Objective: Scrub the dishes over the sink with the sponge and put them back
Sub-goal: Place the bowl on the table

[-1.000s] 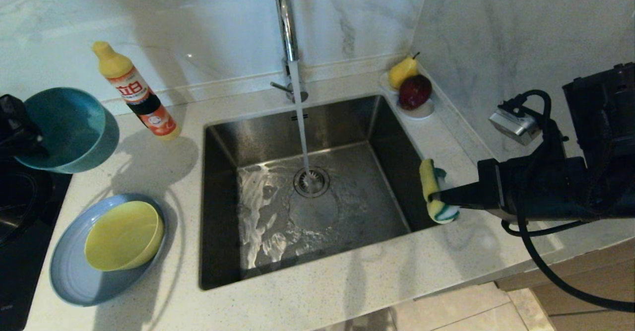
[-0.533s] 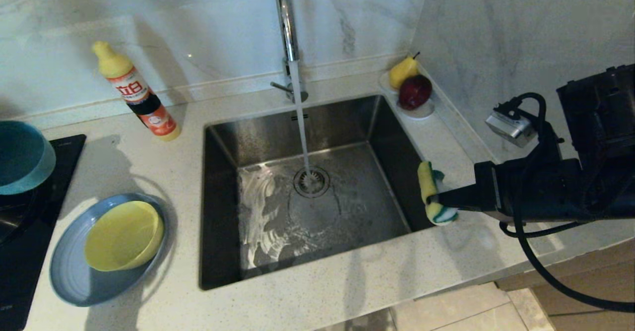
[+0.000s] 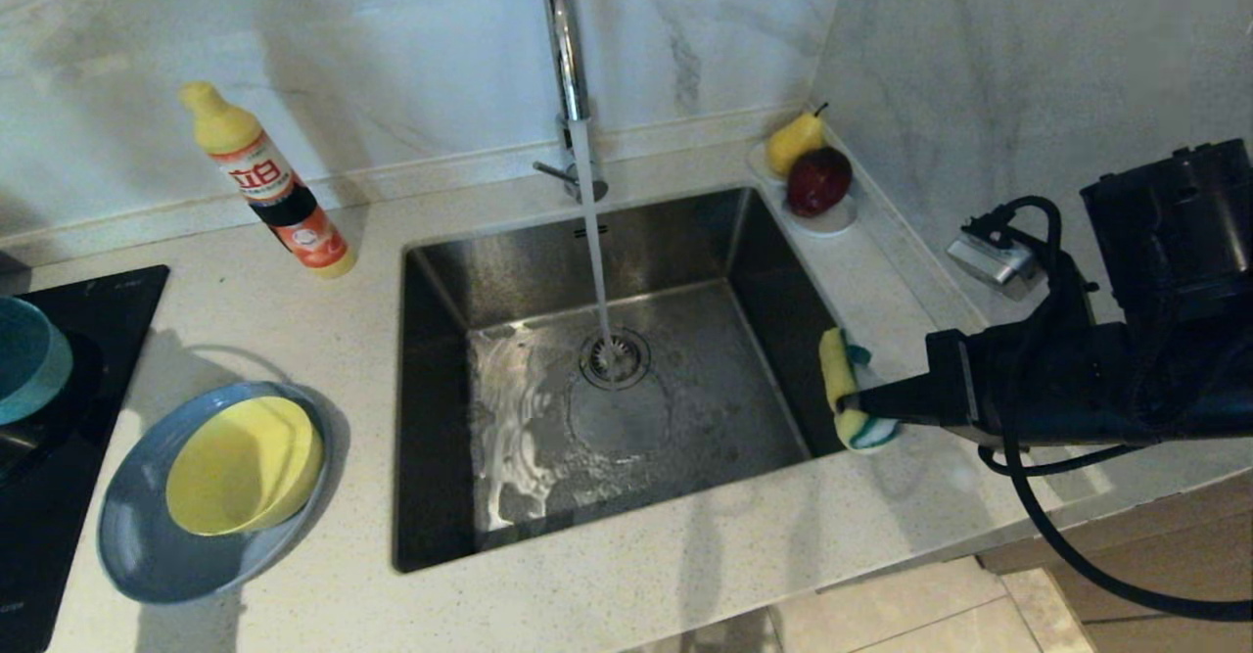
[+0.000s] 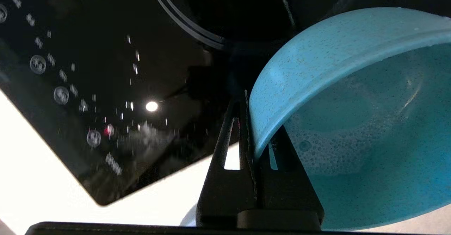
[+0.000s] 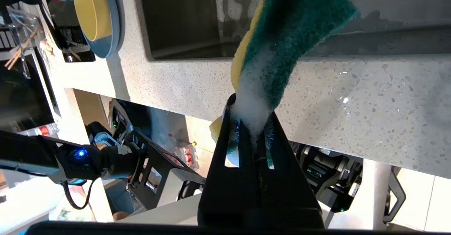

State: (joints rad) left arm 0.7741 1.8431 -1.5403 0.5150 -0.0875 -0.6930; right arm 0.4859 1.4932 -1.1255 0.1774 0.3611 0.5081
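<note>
My left gripper [image 4: 253,124] is shut on the rim of the teal-blue bowl [image 4: 352,104], which has suds inside. In the head view the bowl [image 3: 29,359] hangs over the black cooktop at the far left edge. The yellow bowl [image 3: 243,465] lies tilted in the grey-blue plate [image 3: 137,545] on the counter left of the sink [image 3: 773,271]. At the sink's right rim my right gripper [image 3: 857,403] is shut on the foamy yellow-and-green sponge [image 3: 844,379], which stands on end; in the right wrist view the sponge [image 5: 282,34] sticks out beyond the gripper [image 5: 252,118].
Water runs from the chrome tap [image 3: 563,36] onto the drain strainer [image 3: 615,357]. A yellow detergent bottle [image 3: 264,178] stands behind the plate. A white saucer [image 3: 832,217] with a pear and an apple sits in the back right corner. The cooktop [image 3: 108,310] fills the left edge.
My left arm has carried the teal-blue bowl to the left and lower, over the cooktop, until it is almost out of the head view. The right gripper and sponge have barely shifted.
</note>
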